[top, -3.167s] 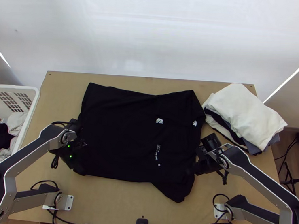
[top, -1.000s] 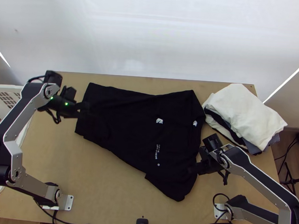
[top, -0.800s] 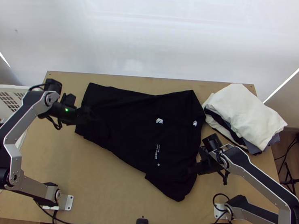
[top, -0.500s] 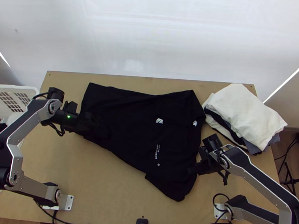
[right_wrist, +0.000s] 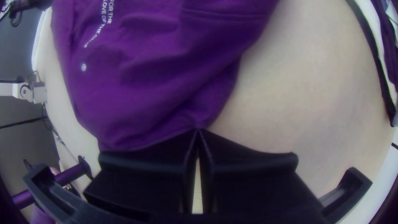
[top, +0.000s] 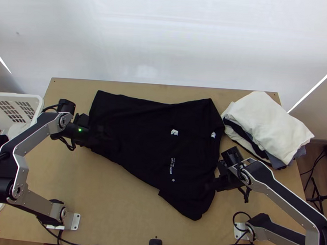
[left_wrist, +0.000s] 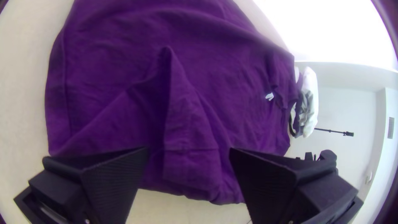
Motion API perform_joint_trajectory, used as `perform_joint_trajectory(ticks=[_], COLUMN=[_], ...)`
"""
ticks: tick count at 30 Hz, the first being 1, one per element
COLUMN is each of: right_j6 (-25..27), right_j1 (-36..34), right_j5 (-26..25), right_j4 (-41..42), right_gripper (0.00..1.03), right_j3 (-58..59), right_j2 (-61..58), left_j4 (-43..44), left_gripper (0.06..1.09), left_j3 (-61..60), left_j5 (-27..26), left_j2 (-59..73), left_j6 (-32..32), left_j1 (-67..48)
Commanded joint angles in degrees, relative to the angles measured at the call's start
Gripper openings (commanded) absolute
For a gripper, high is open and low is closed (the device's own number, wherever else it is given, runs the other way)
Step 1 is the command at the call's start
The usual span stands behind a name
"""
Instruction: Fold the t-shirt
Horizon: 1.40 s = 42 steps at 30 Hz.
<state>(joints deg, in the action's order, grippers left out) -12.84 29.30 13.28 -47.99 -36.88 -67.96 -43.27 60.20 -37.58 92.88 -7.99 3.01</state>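
Note:
In the top view the black t-shirt [top: 149, 130] lies over the middle of the table, its lower left part folded in. My left gripper [top: 105, 139] is over the shirt's left part. The left wrist view has the left gripper [left_wrist: 188, 155] open, with raised folds of the t-shirt [left_wrist: 124, 62] between its spread fingers. My right gripper [top: 208, 185] is at the shirt's right edge, near the printed lettering. In the right wrist view the right gripper [right_wrist: 199, 130] has its tips together, shut on the edge of the t-shirt [right_wrist: 157, 83].
A stack of folded clothes [top: 267, 124] with a white one on top lies on the table's right side. At the left stands a white laundry basket [top: 37, 110] with clothes in it. Bare wood shows along the table's near side [top: 126, 218].
The shirt's lower left part has been brought up and inward. My left gripper went up to the far left, then came back nearer and over the cloth. The right arm has barely moved.

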Motion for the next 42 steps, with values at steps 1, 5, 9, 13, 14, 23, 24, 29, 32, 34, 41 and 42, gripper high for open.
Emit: perform_joint_trajectory(ticks=[1, 5, 9, 13, 14, 23, 24, 29, 32, 34, 41, 42], right_j6=[0.01, 0.01, 0.01, 0.01, 0.01, 0.01, -0.08, 0.45, 0.62, 0.62, -1.75, -2.01], right_j1=[0.14, 0.23, 0.23, 0.23, 0.23, -2.32, -3.28, -11.28, -15.76, -18.14, -20.77, -20.60], right_j5=[-0.01, -0.01, -0.01, -0.01, -0.01, -0.27, -0.36, -2.12, -2.29, -2.29, -2.29, -2.29], right_j4=[-0.09, -0.09, -0.18, -0.18, -0.18, -0.62, -1.14, -2.55, -2.46, -1.85, -1.14, -0.88], right_gripper=[0.03, 0.03, 0.03, 0.03, 0.03, 0.03, 0.03, 0.03, 0.03, 0.03, 0.03, 0.03], right_j3=[-0.03, -0.12, -0.03, -0.03, -0.03, -2.49, -3.99, -20.42, -31.50, -38.09, -54.43, -56.19], right_j2=[0.11, 0.11, 0.20, 0.20, 0.20, 1.34, 1.96, 3.01, -0.24, -2.61, -8.94, -9.47], left_j4=[3.36, 4.51, 5.21, 5.03, 5.30, 4.42, 3.72, 0.29, -1.47, -1.56, -1.38, -1.21], left_gripper=[0.84, 0.67, 0.62, 0.48, 0.32, 0.09, 0.09, 0.09, 0.09, 0.09, 0.09, 0.09], left_j3=[-0.18, -0.26, -0.18, -0.35, -0.79, -0.62, 1.32, 11.25, 18.28, 22.41, 28.39, 28.48], left_j5=[-0.12, -0.30, -0.30, -0.21, 0.14, 2.43, 2.43, 4.54, 4.80, 4.80, 4.80, 4.80], left_j2=[1.69, 1.69, 1.69, 1.34, 0.90, -2.62, -4.20, -14.92, -16.59, -16.33, -15.36, -15.80], left_j6=[-0.71, -1.24, -2.12, -1.50, -1.33, -2.91, -5.02, -10.29, -12.05, -13.63, -19.43, -20.05], left_j1=[-1.86, -2.30, -2.21, -2.21, -2.30, 1.13, 2.80, 7.54, 11.41, 15.28, 23.27, 23.27])
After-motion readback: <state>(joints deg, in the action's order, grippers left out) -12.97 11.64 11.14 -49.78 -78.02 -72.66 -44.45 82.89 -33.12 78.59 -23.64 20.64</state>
